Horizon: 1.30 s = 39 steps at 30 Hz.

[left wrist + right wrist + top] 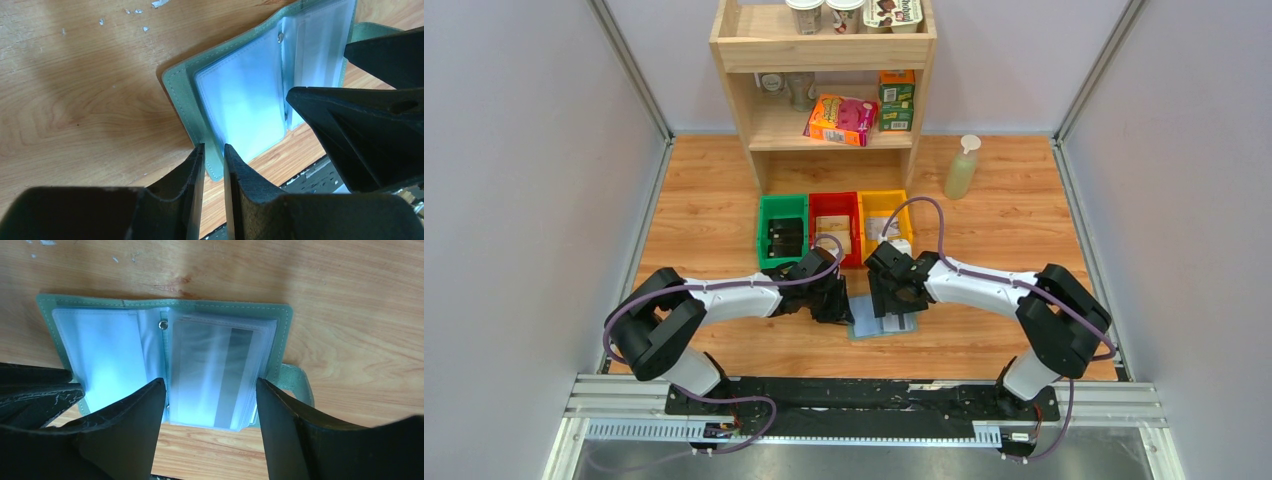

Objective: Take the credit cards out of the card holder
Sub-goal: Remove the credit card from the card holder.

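My left gripper (215, 147) sat at the near left corner of the card holder (250, 100). Its fingers were drawn almost together, and the green cover edge showed through the thin slit between them. The holder lay open and flat on the wooden table (704, 210), between my two grippers, with its pale clear sleeves facing up. My right gripper (210, 382) hung over the holder's right half with its fingers spread wide. One finger was at the spine and the other at the outer edge of the sleeve stack, gripping nothing. The closure tab (295, 382) stuck out just beyond the right finger.

Counted, there was one card holder and two grippers. I could make out only one credit card (215, 370), greyish with a dark stripe, showing through the top sleeve of the right stack. I could not tell whether more lay under it. Three bins stood in a row beyond the holder: green (762, 235), red (834, 197) and yellow (884, 195). Behind them was one wooden shelf (824, 50), and to the right of that stood one pale green bottle (961, 168).
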Tool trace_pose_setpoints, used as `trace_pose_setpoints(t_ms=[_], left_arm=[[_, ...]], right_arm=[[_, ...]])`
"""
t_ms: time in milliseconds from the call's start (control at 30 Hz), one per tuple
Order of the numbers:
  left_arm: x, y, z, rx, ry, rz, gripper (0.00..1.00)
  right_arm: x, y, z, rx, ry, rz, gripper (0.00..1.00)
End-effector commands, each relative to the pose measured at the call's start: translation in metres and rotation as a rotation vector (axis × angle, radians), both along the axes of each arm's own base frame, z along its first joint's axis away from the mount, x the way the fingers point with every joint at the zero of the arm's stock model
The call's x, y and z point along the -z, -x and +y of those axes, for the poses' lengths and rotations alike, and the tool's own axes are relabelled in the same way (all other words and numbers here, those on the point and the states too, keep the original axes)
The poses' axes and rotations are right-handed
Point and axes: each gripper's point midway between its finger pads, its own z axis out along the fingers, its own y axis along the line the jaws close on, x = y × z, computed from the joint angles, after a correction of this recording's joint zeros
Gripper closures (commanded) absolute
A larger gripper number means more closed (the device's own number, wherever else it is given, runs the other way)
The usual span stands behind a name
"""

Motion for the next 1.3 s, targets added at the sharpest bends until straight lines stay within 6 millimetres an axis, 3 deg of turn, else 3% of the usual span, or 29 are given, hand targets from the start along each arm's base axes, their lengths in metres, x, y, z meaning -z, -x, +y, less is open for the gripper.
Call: trace_pose_setpoints(t_ms=[0, 133, 433, 700, 1000, 1100, 1267], left_arm=[[-0.007, -0.003, -0.012, 0.032, 0.024, -0.019, 0.72], [-0.007, -0.003, -0.012, 0.034, 0.023, -0.018, 0.72], [-0.007, -0.003, -0.012, 0.035, 0.022, -0.017, 0.72], [-0.007, -0.002, -0.012, 0.036, 0.026, -0.016, 0.72], [-0.008, -0.002, -0.012, 0.033, 0.029, -0.016, 0.72], [-0.008, -0.001, -0.011, 0.032, 0.028, -0.015, 0.72], [-0.008, -0.001, -0.012, 0.036, 0.030, -0.016, 0.72]], right_arm=[[-0.024, -0.003, 0.014, 0.004, -0.090, -0.038, 0.32], [-0.040, -0.003, 0.022, -0.014, -0.142, -0.055, 0.31], [-0.043, 0.001, 0.030, -0.025, -0.194, -0.044, 0.31], [-0.072, 0.004, 0.042, -0.053, -0.332, -0.078, 0.32], [-0.064, 0.008, 0.044, -0.030, -0.419, -0.032, 0.35], [-0.059, 0.006, 0.036, -0.002, -0.386, -0.043, 0.36], [-0.043, -0.011, 0.001, 0.089, -0.204, -0.105, 0.34]])
